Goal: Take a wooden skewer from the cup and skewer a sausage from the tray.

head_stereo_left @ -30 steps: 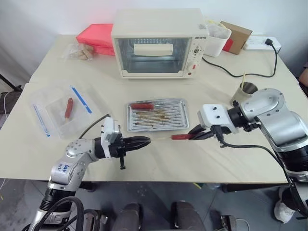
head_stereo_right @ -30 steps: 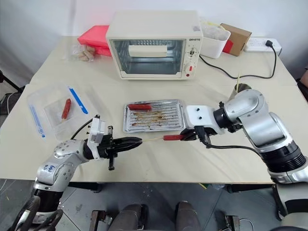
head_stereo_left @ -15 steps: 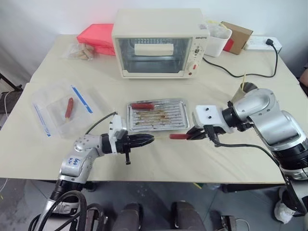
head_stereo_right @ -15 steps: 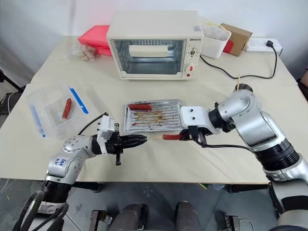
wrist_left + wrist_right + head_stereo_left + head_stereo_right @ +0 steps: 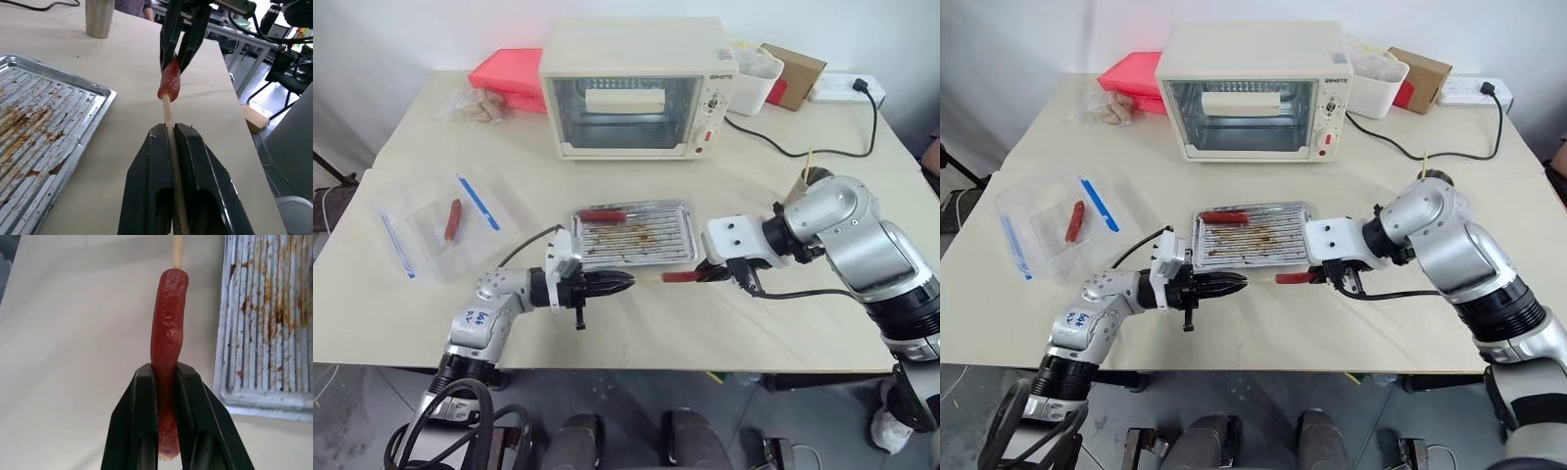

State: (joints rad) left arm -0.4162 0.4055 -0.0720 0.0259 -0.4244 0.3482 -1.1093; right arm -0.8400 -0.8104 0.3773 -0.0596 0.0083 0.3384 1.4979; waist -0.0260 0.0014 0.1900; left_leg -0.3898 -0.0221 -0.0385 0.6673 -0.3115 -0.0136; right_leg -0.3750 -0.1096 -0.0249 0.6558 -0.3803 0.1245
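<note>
Left wrist view shows the left gripper (image 5: pixel 172 134) clamped on the wooden skewer (image 5: pixel 168 117), held level so its tip enters the sausage (image 5: pixel 169 84) end-on; the right gripper (image 5: pixel 165 374) pinches that sausage's far end, bracing it just off the tray (image 5: pixel 631 235); another sausage (image 5: pixel 602 214) lies in the tray; the cup (image 5: pixel 819 181), toaster oven (image 5: pixel 634 86) and plastic bag (image 5: pixel 445 225) stand well apart, obstructing nothing.

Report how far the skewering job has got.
Done: the wooden skewer is out of the cup, gripped by the left gripper; the right gripper holds the sausage off the tray. In hand: the skewer tip meets the sausage end. Left: pushing it through.
</note>
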